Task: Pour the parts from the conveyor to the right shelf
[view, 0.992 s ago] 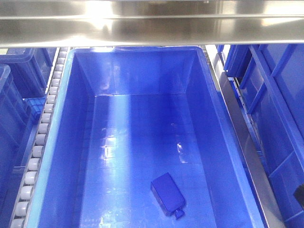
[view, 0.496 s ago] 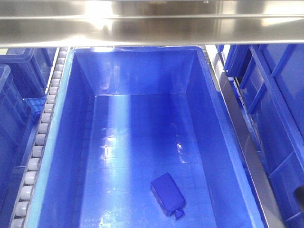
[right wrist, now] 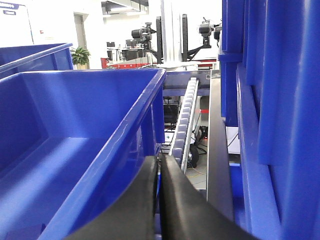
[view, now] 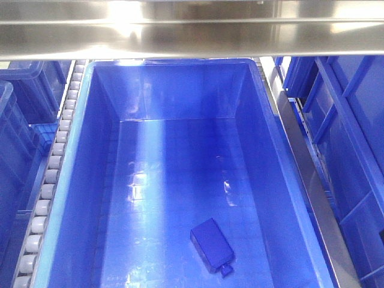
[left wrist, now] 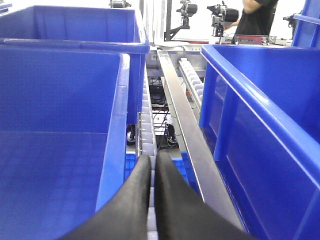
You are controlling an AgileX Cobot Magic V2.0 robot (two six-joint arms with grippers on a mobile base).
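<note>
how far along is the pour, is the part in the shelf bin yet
Done: the blue part lies on the floor of the large blue bin, which sits on the shelf's roller rails. In hand: nothing; the left gripper and right gripper are both shut and empty, beside bin walls. Left: little shows; the conveyor is out of view, so any remaining parts can't be judged.

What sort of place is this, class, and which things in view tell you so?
Probably a factory or logistics test floor: a steel rack with roller tracks, large blue bins on it, one holding a small blue part, and camera rigs behind.
</note>
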